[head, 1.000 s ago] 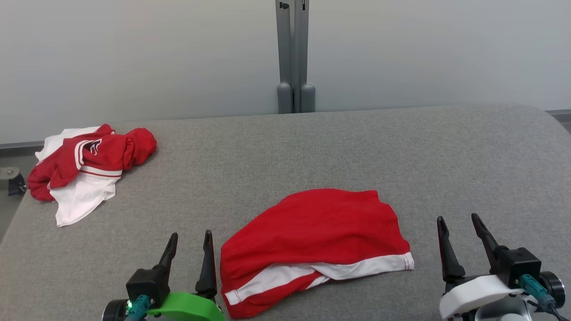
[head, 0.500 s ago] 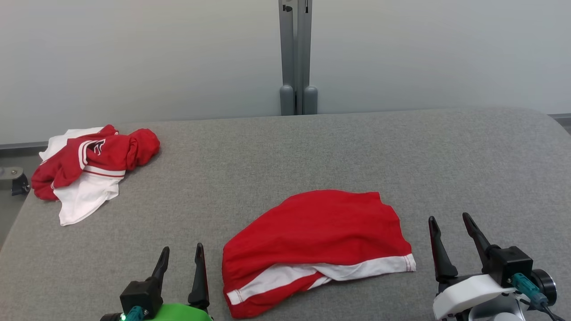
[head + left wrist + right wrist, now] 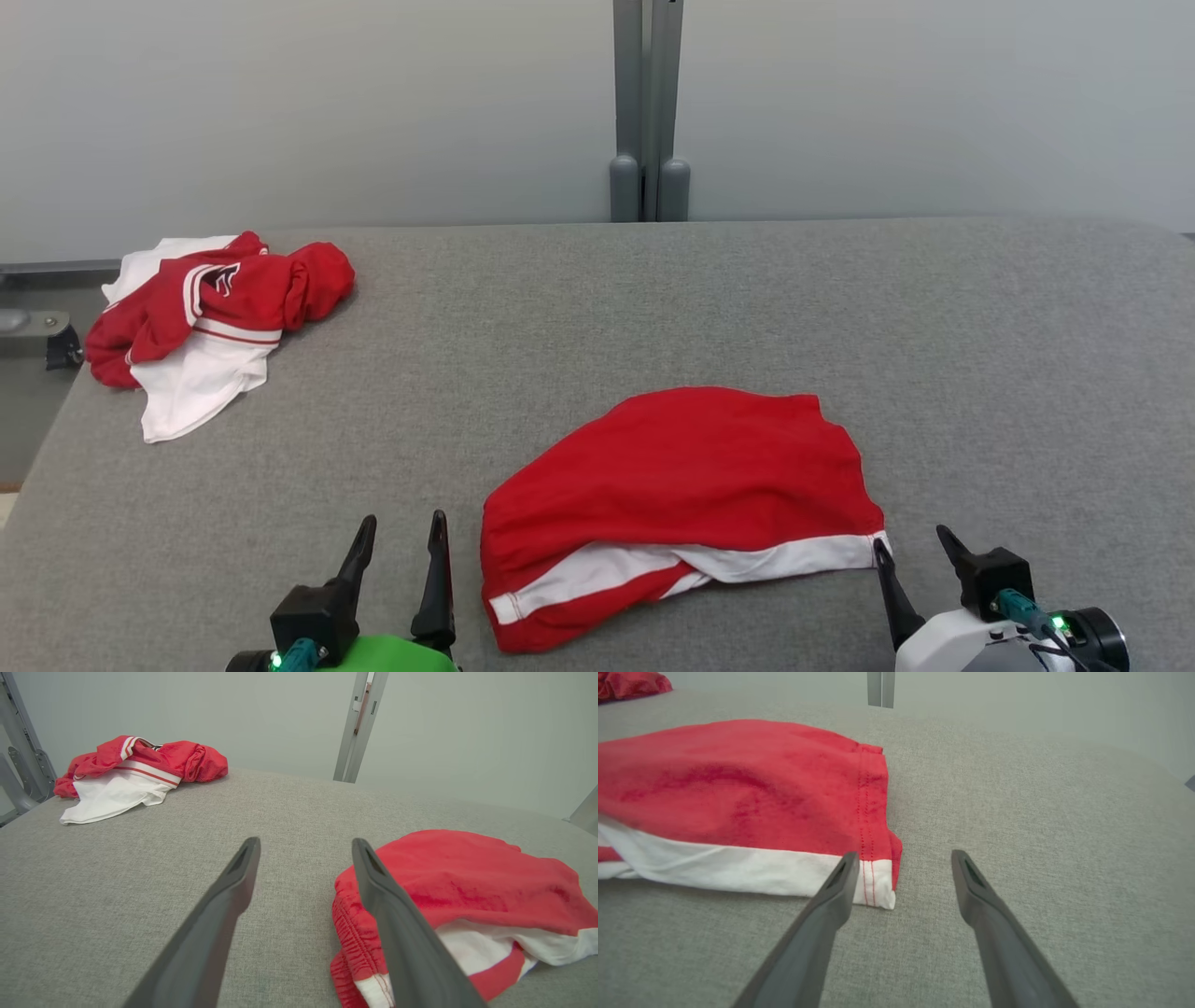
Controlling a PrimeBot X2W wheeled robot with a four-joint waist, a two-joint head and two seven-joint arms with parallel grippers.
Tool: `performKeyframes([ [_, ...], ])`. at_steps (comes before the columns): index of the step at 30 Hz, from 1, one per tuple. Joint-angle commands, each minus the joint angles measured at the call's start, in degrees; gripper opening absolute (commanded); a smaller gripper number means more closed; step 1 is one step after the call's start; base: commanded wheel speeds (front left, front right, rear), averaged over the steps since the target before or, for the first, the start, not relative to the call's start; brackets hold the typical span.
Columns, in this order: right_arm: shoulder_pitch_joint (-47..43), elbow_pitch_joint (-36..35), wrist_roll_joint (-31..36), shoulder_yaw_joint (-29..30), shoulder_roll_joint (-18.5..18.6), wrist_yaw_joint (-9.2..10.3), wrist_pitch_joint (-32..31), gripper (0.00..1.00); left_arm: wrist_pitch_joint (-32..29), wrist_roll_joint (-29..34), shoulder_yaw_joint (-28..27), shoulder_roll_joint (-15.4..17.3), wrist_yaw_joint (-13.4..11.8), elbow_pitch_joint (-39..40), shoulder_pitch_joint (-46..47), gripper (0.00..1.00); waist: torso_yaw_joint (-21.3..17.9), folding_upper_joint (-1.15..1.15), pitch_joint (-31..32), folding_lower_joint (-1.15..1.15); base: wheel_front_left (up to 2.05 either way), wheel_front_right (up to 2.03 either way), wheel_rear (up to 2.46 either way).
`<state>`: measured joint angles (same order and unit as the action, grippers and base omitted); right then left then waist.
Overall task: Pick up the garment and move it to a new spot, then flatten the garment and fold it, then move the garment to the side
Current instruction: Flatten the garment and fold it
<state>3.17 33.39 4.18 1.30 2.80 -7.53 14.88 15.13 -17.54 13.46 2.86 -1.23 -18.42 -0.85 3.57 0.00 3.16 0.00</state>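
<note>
A red garment (image 3: 686, 476) with a white band along its near edge lies folded over on the grey padded table (image 3: 597, 317), front and centre. To its left my left gripper (image 3: 403, 518) stands open and empty, its right finger near the garment's gathered waistband (image 3: 348, 924). My right gripper (image 3: 910, 539) is open too, low at the garment's right end, with its left fingertip at the white-banded corner (image 3: 878, 884). From the wrist cameras, the left gripper (image 3: 304, 841) has bare table between its fingers, and the right gripper (image 3: 904, 854) has the white-banded corner partly between its fingers, beside bare table.
A crumpled red and white garment (image 3: 210, 317) lies at the table's far left corner. A grey post (image 3: 647, 112) rises behind the far edge, in front of a pale wall. The left table edge drops off near a metal bracket (image 3: 37, 331).
The head camera has shifted, so the whole scene sits a little to the right. My right gripper has come down to the garment's right corner. The garments have not moved.
</note>
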Motion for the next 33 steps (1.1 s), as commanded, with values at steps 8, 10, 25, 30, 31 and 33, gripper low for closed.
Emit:
performKeyframes([
  [8,5.70,10.29,2.26,0.25,0.19,0.08,0.27,1.00,0.03,0.11,-0.18,0.07,-0.58,-0.06,0.81,1.00,2.42,0.00,-1.86,0.00,0.00,0.00,0.00],
  [10,6.49,11.63,1.93,-0.13,0.19,0.08,0.31,0.96,0.03,0.23,-0.33,0.07,-0.59,-0.02,0.72,1.00,2.58,0.00,-2.05,0.00,0.00,0.00,0.00],
  [25,7.03,13.10,-1.99,-3.10,0.17,0.08,0.34,0.00,-0.97,-4.23,4.74,0.08,4.21,-8.96,0.66,1.00,1.93,0.00,-2.46,0.00,0.00,0.00,0.00],
  [30,7.58,12.79,-2.64,-3.14,0.18,0.08,0.34,0.00,-2.81,-7.20,7.38,0.08,6.01,-10.59,1.20,1.00,1.85,0.00,-2.57,0.00,0.00,0.00,0.00],
  [31,7.59,12.50,-2.74,-3.05,0.18,0.08,0.34,0.00,-3.34,-8.13,7.98,0.09,6.23,-10.88,1.46,1.00,1.78,0.00,-2.60,0.00,0.00,0.00,0.00],
  [33,7.52,12.09,-2.87,-3.01,0.18,0.08,0.34,0.00,-4.03,-9.28,8.71,0.09,6.52,-11.48,1.83,1.00,1.61,0.00,-2.68,0.00,0.00,0.00,0.00],
])
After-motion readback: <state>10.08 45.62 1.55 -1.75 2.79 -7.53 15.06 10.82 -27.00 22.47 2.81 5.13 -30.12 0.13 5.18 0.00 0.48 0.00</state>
